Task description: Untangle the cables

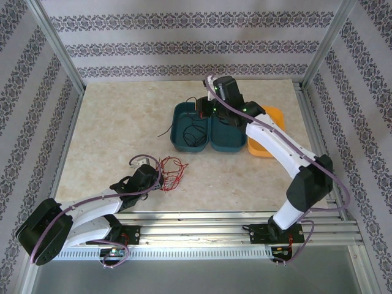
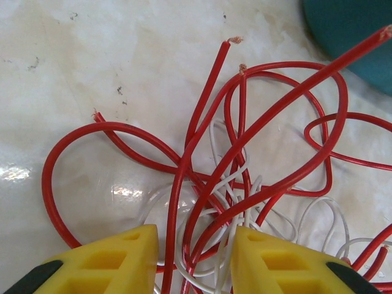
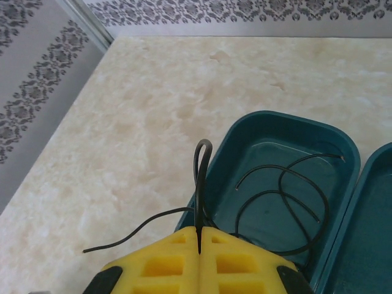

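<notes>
The table (image 1: 110, 122) is cream marble, veined in pale tan, with a few dark specks. The walls (image 1: 184, 37) around it carry grey and white stripes with bands of dark floral damask. Toward the far edge are two teal trays (image 1: 174, 125) and, to their right, an orange tray (image 1: 272, 116). By the near edge the red cables (image 2: 46, 180) are glossy scarlet with coppery tips, with white cables (image 2: 214, 138) threaded among them. The black cable (image 3: 198, 177) is matt. The left gripper (image 2: 195, 245) and right gripper (image 3: 199, 236) are yellow, with black behind. The arms (image 1: 275, 144) are white with black joints and purple cords (image 1: 139, 157).
</notes>
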Tool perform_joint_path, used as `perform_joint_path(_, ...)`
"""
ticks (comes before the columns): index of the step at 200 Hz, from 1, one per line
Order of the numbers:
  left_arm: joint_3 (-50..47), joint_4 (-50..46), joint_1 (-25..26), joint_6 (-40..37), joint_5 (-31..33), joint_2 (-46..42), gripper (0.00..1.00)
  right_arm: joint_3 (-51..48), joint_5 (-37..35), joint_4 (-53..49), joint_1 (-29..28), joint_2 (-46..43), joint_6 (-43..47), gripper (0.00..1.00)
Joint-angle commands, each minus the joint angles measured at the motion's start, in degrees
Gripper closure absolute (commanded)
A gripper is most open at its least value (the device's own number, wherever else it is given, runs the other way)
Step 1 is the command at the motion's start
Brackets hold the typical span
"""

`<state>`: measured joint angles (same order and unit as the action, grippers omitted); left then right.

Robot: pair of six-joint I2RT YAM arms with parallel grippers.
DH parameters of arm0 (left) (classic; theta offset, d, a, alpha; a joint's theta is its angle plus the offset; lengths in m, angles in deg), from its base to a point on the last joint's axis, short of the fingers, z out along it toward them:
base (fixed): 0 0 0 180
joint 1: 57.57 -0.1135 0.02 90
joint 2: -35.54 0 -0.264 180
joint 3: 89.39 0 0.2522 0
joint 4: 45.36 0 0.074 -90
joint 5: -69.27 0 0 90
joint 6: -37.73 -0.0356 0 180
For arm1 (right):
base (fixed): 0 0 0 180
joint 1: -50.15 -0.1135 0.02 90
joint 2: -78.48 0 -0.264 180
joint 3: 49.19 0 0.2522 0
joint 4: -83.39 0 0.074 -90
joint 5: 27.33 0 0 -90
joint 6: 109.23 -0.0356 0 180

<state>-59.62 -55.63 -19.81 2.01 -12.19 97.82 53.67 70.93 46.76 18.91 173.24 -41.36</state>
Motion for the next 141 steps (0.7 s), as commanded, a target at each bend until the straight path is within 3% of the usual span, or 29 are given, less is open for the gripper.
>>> perform_joint_path(1,-0.13,0.26,-0.84,-0.27,-0.19,-0.52,0.65,2.72,-0.5,-0.12,1.39,3.28,0.6,1.0)
perform_joint_path(141,0.99,0.37,-1.28,-0.57,-1.26,1.21,0.65,5.6,-2.43,-1.76,6.03,11.44,2.29,1.0)
